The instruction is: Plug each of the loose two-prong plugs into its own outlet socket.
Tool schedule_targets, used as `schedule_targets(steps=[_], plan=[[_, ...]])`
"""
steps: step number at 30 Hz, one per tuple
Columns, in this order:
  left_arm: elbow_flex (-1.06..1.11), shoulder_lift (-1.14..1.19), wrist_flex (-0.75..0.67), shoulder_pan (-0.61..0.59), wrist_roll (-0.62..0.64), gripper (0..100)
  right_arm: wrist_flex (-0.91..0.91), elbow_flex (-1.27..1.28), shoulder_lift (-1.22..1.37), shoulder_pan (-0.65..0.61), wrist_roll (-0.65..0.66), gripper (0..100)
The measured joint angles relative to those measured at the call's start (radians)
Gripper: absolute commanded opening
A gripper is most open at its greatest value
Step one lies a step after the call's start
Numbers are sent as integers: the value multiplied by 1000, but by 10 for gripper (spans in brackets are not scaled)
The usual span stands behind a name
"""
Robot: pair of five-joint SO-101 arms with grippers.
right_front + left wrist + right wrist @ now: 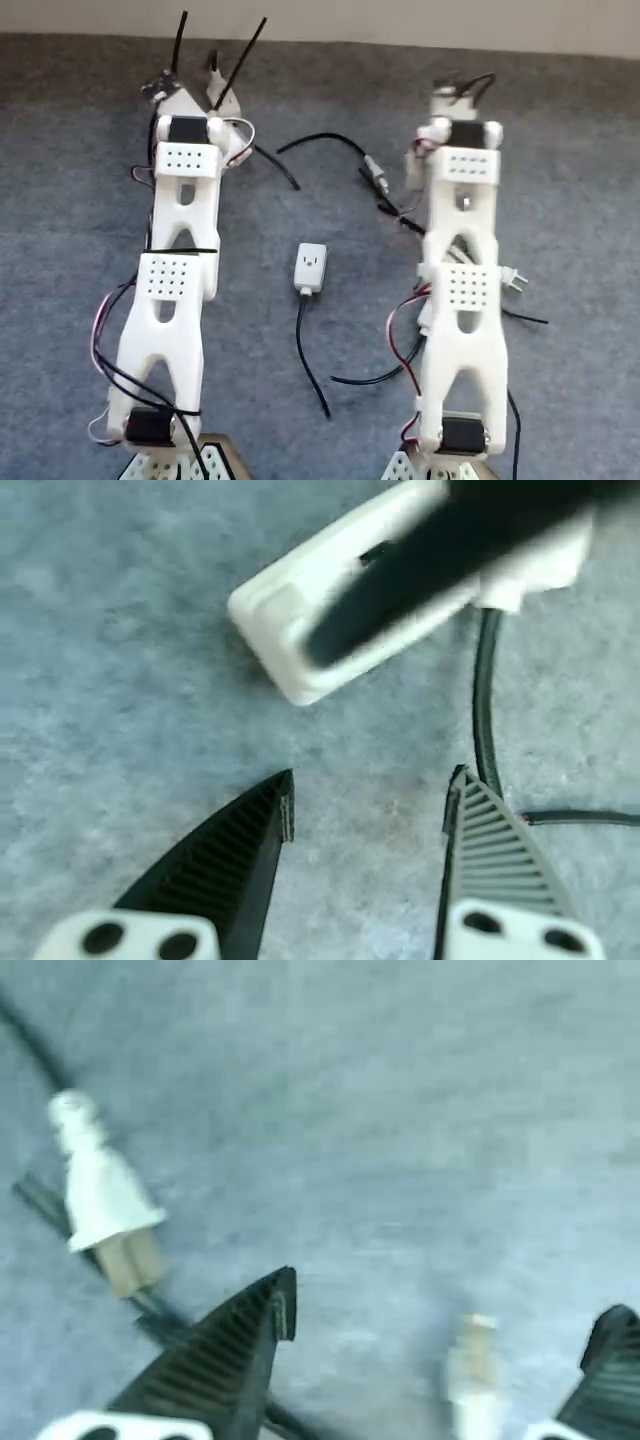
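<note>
High view: grey carpet [80,200] under everything. 2 arms reach from 6 toward 12 o'clock: left arm [180,270], right arm [465,290].

Centre outlet [310,268] lies between the arms, slots up, so my read is a plug goes in from above. Its cord [305,350] trails toward 6 o'clock.

Plugs counted here: 2.
- plug 1 [375,172] is at 1 o'clock from the centre outlet, on a black lead. Prongs too small to make out.
- plug 2 [512,281] is at 3 o'clock, just beside the right arm, prongs pointing away from it.
- Neither is seated.

Left wrist view: left gripper [372,800] is spread open and empty, above the carpet.
- Far outlet [400,580] is ahead of the fingertips, apart from them.
- A dark blurred bar crosses it; can't tell what that is.
- It reads as a second outlet, since that arm's tip is well away from the centre one. Outlets: 2, plus what looks like another partly hidden by the right arm.
- The open stance looks set to pin or grab the block.

Right wrist view: right gripper [450,1310] is wide open, holding nothing.
- Inner plug [470,1370] lies on the carpet between the fingers, so this is probably lining up a pick.
- Outer plug [100,1200] is well off to one side, tan prongs showing.
- Can't match these two to plug 1 and plug 2.
</note>
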Motion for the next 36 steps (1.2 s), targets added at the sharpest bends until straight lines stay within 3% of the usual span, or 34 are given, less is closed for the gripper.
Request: schedule_targets(steps=[8,13,18,28,36], plan=[[-2,-158,-12,226,-252,256,0,0,-86,186,-163,428],[-2,-104,-80,351,-292,256,0,0,-86,282,-170,428],[-2,-40,-175,347,-296,256,0,0,-86,388,-172,428],[-2,25,-149,370,-368,255,0,0,-86,559,-172,428],[-2,25,-57,370,-377,252,0,-3,-54,548,-172,428]])
